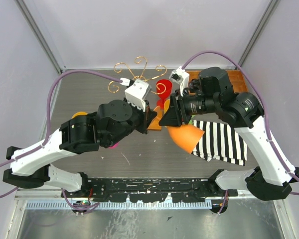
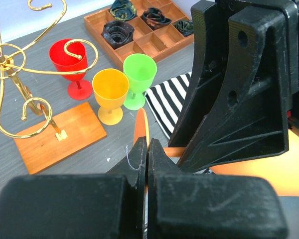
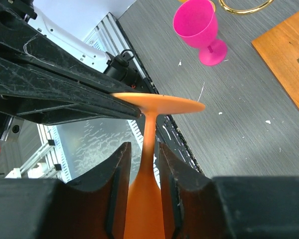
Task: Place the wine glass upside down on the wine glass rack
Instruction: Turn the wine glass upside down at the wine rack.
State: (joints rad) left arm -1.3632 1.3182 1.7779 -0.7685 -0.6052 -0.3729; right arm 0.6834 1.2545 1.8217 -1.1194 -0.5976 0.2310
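Observation:
The orange wine glass (image 1: 184, 137) hangs in the air between both grippers, lying roughly sideways. My left gripper (image 1: 150, 119) is shut on the thin edge of its foot (image 2: 141, 124). My right gripper (image 1: 172, 119) is partly open around the stem where it widens into the bowl (image 3: 145, 199); the foot (image 3: 159, 103) shows just past its fingertips. The wine glass rack (image 1: 139, 74), gold scroll wire on a slim post, stands behind the grippers. Its orange-brown wooden base (image 2: 60, 137) is at the left in the left wrist view.
Red (image 2: 70, 62), yellow (image 2: 109, 89) and green (image 2: 139, 72) glasses stand upright beside the rack base. A pink glass (image 3: 197, 25) stands near the left arm. A striped cloth (image 1: 222, 142) lies on the right. A compartmented wooden tray (image 2: 97, 25) sits at the back right.

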